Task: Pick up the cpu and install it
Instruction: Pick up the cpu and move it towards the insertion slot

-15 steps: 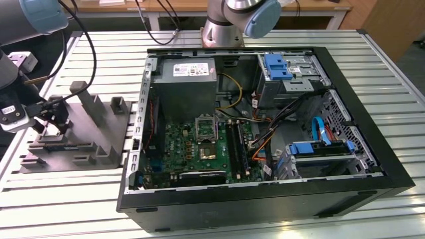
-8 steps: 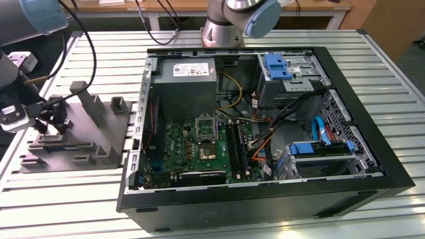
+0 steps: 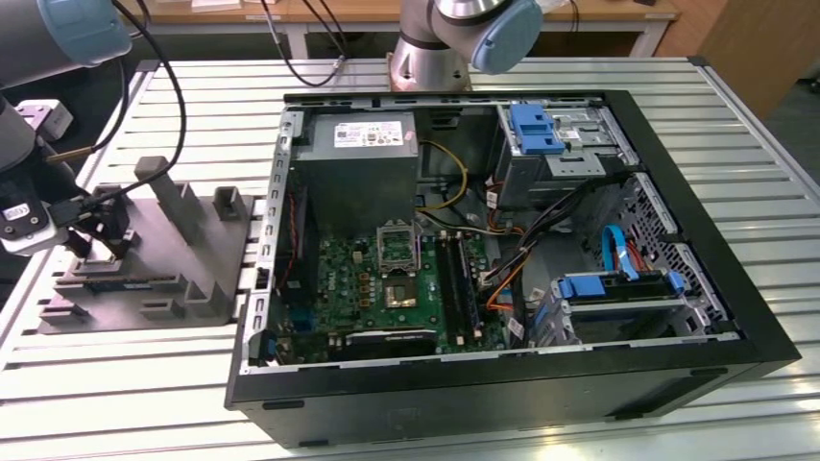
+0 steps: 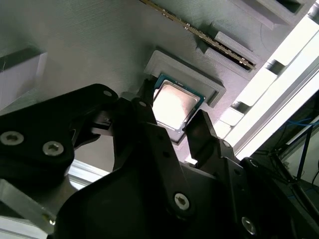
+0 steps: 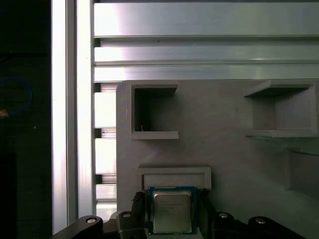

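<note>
Close over the grey tray [image 5: 224,149], straddles the cpu [image 5: 172,211] with a narrowed pincer [image 5: 172,209], one dark finger [image 5: 207,214] beside each of two opposite edges, silvery top up, just beside the tray's raised square frame [image 5: 174,174]; cannot tell whether lifted clear of the tray. Under and past the tray, slatted metal bench [image 3: 129,384]. Farther off, beside the tray toward the exterior view's right, open black computer case [image 3: 717,317] lying on that bench, green motherboard [image 3: 372,288] inside, well apart from the cpu.

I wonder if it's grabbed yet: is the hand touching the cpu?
Cannot tell. In both wrist views the hand sits close on two sides of the cpu, but neither shows plain contact or a gap.
</note>
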`<state>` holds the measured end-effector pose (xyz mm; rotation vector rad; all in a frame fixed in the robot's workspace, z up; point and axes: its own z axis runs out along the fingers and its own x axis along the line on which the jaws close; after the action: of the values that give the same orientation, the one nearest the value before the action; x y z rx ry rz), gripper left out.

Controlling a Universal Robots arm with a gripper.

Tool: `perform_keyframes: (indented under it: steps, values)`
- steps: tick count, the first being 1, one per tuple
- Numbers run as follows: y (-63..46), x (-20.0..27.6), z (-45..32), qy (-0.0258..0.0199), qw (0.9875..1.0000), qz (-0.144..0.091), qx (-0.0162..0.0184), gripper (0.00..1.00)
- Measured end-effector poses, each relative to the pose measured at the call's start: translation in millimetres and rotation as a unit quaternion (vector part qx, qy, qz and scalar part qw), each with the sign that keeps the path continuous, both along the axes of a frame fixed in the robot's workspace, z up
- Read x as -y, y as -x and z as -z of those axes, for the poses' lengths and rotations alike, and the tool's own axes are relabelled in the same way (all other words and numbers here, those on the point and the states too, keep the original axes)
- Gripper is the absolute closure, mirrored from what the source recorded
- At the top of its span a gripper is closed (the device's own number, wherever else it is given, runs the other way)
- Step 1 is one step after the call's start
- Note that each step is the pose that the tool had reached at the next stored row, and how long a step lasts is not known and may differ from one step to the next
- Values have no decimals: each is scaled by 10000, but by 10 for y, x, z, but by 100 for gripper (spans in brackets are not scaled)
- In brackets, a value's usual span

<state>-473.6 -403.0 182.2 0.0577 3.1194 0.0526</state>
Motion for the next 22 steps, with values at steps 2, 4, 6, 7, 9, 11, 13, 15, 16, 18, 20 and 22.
perform_keyframes:
  steps: [2,4,6,7,9,11,13,15,16,18,20,22]
  values:
    - [0,0,0,0,10000,0,0,48]
    - [0,0,0,0,10000,0,0,53]
    - [0,0,0,-1,10000,0,0,53]
    - [0,0,0,-1,10000,0,0,53]
    - [0,0,0,0,10000,0,0,53]
    - [0,0,0,-1,10000,0,0,53]
    - [-1,0,0,-1,10000,0,0,53]
    - [-1,0,-7,-1,10000,0,1,53]
    - [-1,0,-13,-1,10000,0,0,53]
    - [0,0,-30,0,10000,0,0,53]
    - [-1,0,-54,-1,10000,0,0,53]
    - [-1,0,-73,-1,10000,0,0,53]
